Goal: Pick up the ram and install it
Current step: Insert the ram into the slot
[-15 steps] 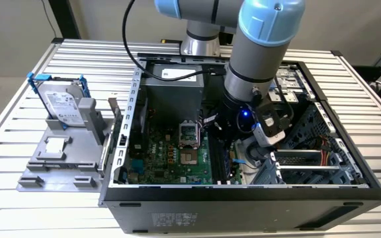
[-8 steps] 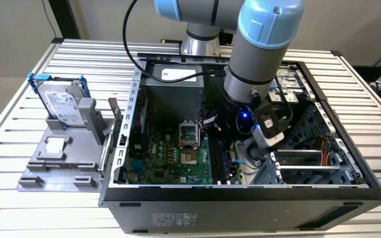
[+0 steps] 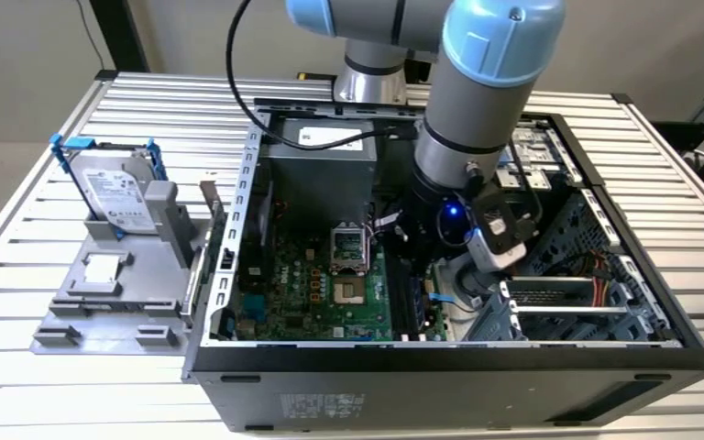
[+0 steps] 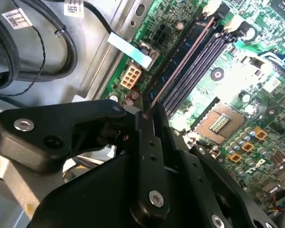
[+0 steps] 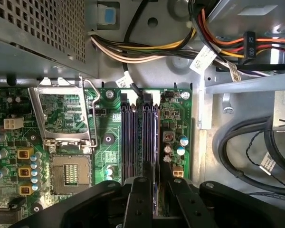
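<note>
The ram (image 4: 180, 61) is a thin bluish stick standing on edge along the outermost black slot of the green motherboard (image 3: 315, 293); in the first wrist view the ram (image 5: 155, 142) runs straight out from between my fingers. My gripper (image 4: 149, 114) is shut on the ram's near end, one black finger on each flat side, and in the first wrist view the gripper (image 5: 156, 183) sits low over the slots (image 5: 133, 137). In the exterior view the gripper (image 3: 416, 266) is deep inside the open case. How deep the ram sits in the slot I cannot tell.
The CPU socket (image 5: 71, 173) lies beside the slots. Coloured power cables (image 5: 156, 47) and thick black cables (image 5: 242, 147) run close by. The case walls (image 3: 450, 357) enclose the arm. A hard drive in a blue bracket (image 3: 114, 188) stands on a grey fixture (image 3: 107, 302) at the exterior view's left.
</note>
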